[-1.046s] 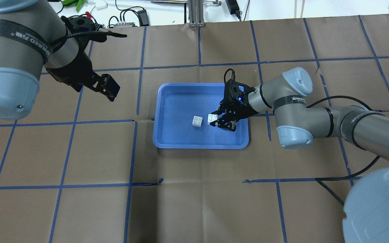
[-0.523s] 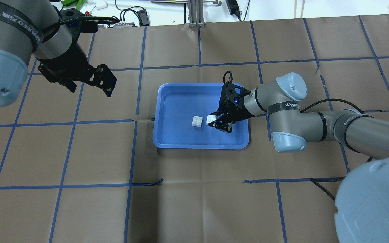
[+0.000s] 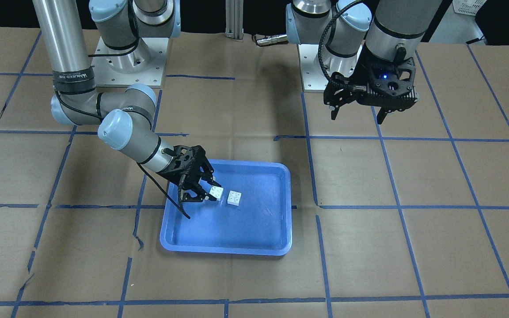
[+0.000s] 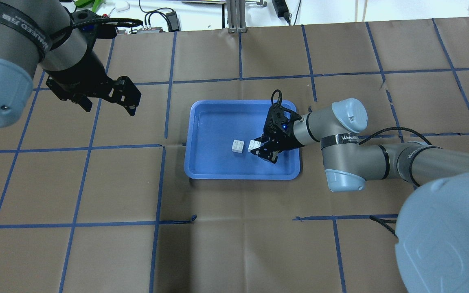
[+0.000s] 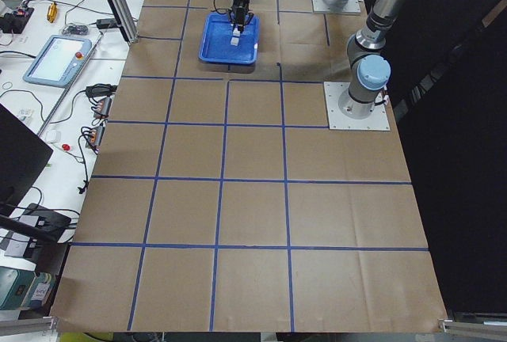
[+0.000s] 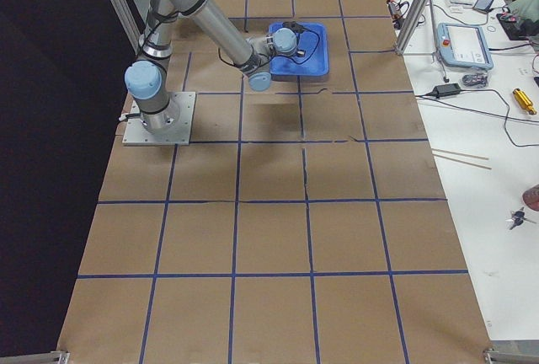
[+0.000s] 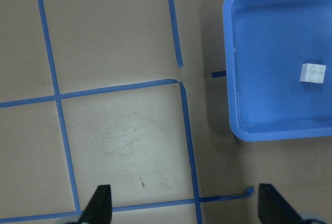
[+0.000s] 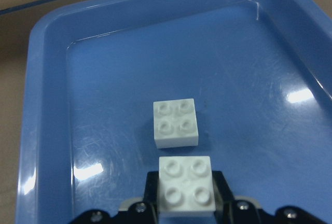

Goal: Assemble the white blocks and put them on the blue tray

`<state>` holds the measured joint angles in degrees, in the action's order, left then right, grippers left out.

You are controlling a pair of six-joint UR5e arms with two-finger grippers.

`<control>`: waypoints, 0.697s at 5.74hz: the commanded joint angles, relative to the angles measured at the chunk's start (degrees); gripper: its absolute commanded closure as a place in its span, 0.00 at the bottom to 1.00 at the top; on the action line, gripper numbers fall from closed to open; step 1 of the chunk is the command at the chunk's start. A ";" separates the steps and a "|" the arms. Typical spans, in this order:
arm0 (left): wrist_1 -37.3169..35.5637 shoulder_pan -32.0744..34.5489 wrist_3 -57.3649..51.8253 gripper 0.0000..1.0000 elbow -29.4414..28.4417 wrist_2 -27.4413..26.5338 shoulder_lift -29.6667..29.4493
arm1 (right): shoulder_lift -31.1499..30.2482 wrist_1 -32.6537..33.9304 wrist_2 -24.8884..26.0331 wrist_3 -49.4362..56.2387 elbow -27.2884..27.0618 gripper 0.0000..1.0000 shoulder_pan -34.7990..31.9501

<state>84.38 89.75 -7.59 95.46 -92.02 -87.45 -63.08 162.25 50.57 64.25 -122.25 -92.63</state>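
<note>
The blue tray (image 4: pixel 218 122) lies mid-table, and also shows in the front view (image 3: pixel 237 229) and the right wrist view (image 8: pixel 104 79). One white block (image 4: pixel 238 145) sits loose on its floor, studs up, and shows in the other views (image 3: pixel 235 198) (image 8: pixel 176 123) (image 7: pixel 313 73). My right gripper (image 4: pixel 260 148) (image 3: pixel 203 192) is low in the tray, shut on the second white block (image 4: pixel 254 144) (image 3: pixel 216 192) (image 8: pixel 185 187). It holds that block studs up, just beside the loose one with a small gap. My left gripper (image 4: pixel 112 95) (image 3: pixel 360 115) is open and empty, high above the table left of the tray.
Brown paper with blue tape lines (image 4: pixel 165 146) covers the table. Cables and small devices (image 4: pixel 153 24) lie beyond the far edge. The arm bases (image 3: pixel 126 62) stand at the robot's side.
My right gripper has lowered its white block slightly. My left arm turned slightly in place at first, then held still.
</note>
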 commanded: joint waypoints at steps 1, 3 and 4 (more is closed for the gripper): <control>0.00 -0.01 0.03 0.01 -0.01 0.00 0.00 | 0.15 0.09 -0.12 0.52 0.17 0.91 -0.88; 0.00 -0.01 0.03 0.01 -0.01 0.00 0.00 | 0.68 0.00 -0.03 3.16 0.08 0.91 -1.24; -0.09 -0.01 0.03 0.01 -0.01 0.09 0.00 | 0.68 0.26 -0.12 3.08 0.17 0.91 -1.24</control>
<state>84.35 89.74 -7.56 95.45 -91.99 -87.45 -62.49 162.33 50.49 67.20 -122.14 -93.82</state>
